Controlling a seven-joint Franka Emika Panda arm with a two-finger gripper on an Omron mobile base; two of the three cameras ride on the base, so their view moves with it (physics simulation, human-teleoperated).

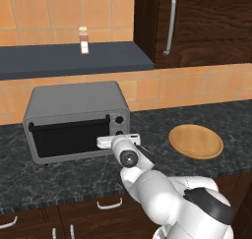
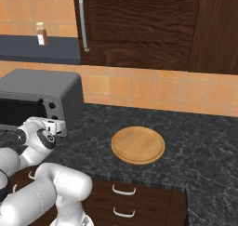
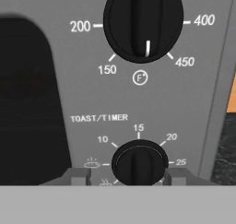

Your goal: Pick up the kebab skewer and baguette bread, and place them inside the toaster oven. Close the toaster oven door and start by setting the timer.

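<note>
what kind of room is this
A kitchen, rendered in simulation: a toaster oven sits on a dark stone counter with drawers below, orange wall tiles behind, and a dark wood cabinet above.

- The timer knob (image 3: pixel 139 163) was cut off at the bottom of the hand view.
- The toaster oven (image 2: pixel 39 99) ran past the right base view's left edge.
</note>
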